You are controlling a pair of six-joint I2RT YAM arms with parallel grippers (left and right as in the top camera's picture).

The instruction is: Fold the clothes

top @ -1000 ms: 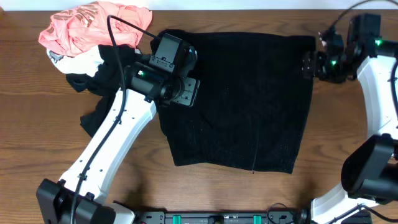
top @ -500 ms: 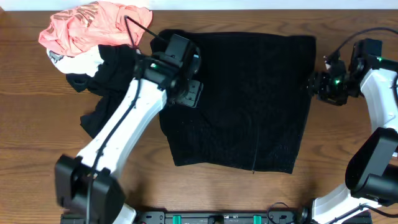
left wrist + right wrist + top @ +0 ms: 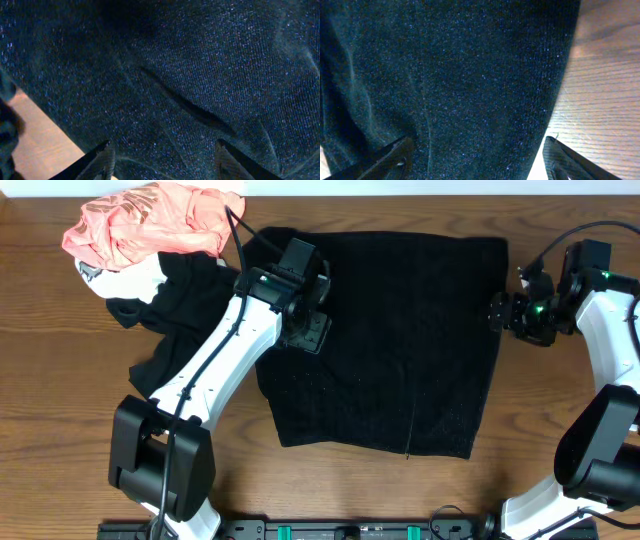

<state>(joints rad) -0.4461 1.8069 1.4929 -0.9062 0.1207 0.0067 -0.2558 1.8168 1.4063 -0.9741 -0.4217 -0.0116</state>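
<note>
Left gripper (image 3: 166,161) further inside garment (image 3: 400,340) edge

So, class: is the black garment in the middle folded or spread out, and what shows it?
Spread out: the black garment lies flat as one broad sheet on the table, no edge turned over.

Left pincer (image 3: 161,150) spread wide, pointing down; right pincer (image 3: 479,145) likewise parted, arm bent inward

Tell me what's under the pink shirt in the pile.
A white garment pokes out beneath the pink shirt, black clothing below that. Anything deeper is covered.
</note>
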